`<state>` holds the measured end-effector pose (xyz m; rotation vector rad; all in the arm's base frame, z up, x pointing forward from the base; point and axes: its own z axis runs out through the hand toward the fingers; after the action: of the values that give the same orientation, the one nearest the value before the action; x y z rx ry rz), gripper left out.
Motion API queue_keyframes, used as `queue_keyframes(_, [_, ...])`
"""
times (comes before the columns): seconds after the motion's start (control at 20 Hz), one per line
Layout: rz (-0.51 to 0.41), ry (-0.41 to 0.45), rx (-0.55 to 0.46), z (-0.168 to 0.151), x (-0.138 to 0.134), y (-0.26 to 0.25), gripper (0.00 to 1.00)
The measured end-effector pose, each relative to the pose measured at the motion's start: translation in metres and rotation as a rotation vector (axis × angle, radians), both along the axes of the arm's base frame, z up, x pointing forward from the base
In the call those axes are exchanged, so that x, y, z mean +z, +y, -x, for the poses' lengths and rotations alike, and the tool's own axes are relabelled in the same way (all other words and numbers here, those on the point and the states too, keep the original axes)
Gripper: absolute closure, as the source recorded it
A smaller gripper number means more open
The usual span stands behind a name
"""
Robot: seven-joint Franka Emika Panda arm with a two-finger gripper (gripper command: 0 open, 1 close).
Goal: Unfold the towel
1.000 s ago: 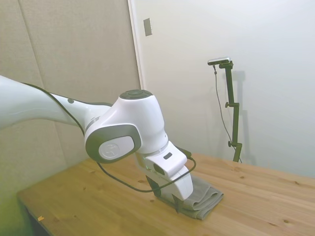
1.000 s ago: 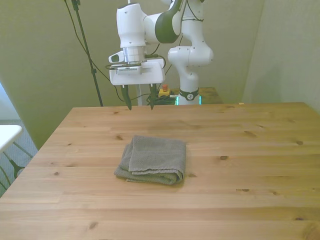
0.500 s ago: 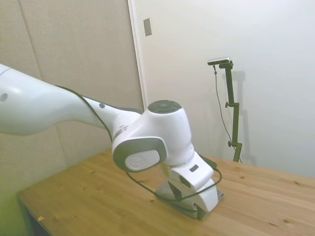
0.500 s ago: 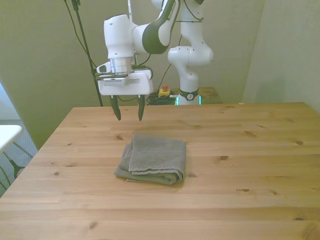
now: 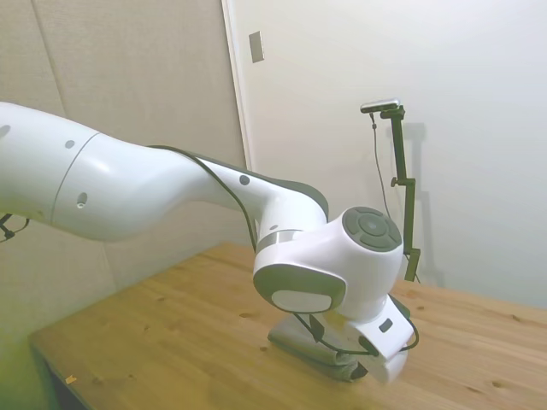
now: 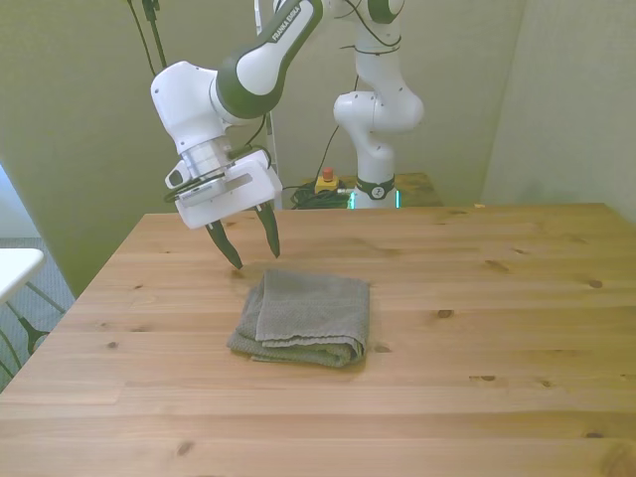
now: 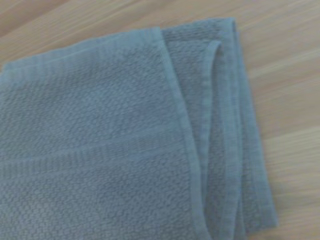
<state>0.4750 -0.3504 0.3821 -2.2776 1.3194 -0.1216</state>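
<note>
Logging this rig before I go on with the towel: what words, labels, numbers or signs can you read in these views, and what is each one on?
"FRANKA EMIKA", partly legible: dark lettering on the white arm link in the front view.
A small round mark on the arm's base: too small to read.
The towel, the table and the gripper: no text visible.
Side and wrist views: none.

The things are carried by a wooden worktop (image 6: 477, 328) of pale knotted planks. One folded grey-green towel (image 6: 308, 318) is laid flat on it, left of centre in the front view, its layered hemmed edges stacked along one side, as seen in the wrist view.
</note>
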Motion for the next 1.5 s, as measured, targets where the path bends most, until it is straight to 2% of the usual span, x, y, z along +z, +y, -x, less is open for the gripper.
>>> queue_keyframes(0.3, [-0.032,-0.031,0.013,-0.005,-0.011,0.002,0.00])
queue_keyframes(0.35, [-0.034,-0.034,0.016,-0.006,-0.013,0.002,1.00])
queue_keyframes(1.5, [-0.041,-0.052,0.044,-0.021,-0.023,0.010,1.00])
